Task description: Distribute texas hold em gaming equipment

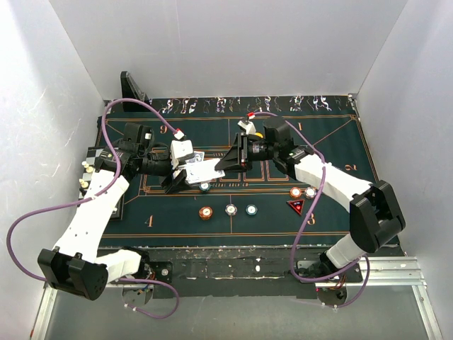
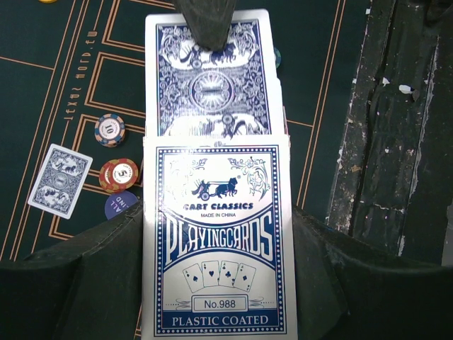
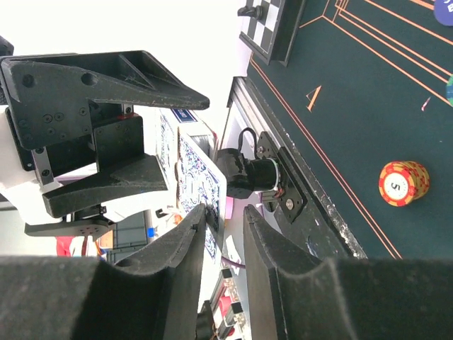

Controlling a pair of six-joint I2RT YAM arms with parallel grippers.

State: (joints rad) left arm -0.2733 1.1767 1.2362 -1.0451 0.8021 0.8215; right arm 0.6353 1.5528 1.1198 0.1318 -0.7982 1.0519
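Observation:
My left gripper (image 1: 178, 174) is shut on a blue-and-white playing-card box (image 2: 218, 283), held above the green mat (image 1: 333, 142). A blue-backed card (image 2: 211, 74) sticks out of the box's far end. My right gripper (image 3: 225, 219) straddles that card's (image 3: 202, 180) edge, open, with one finger touching it and a gap at the other. One card (image 2: 60, 180) lies on the mat beside two chips (image 2: 110, 129) and a blue disc (image 2: 120, 205). A row of chips (image 1: 231, 210) and a red triangular marker (image 1: 296, 206) lie on the near part of the mat.
A black-and-white chequered board (image 3: 265, 25) lies along the mat's left edge. Small pieces (image 1: 86, 166) sit off the mat's left edge. White walls enclose the table on three sides. A scuffed black strip (image 2: 396, 142) borders the mat's near edge.

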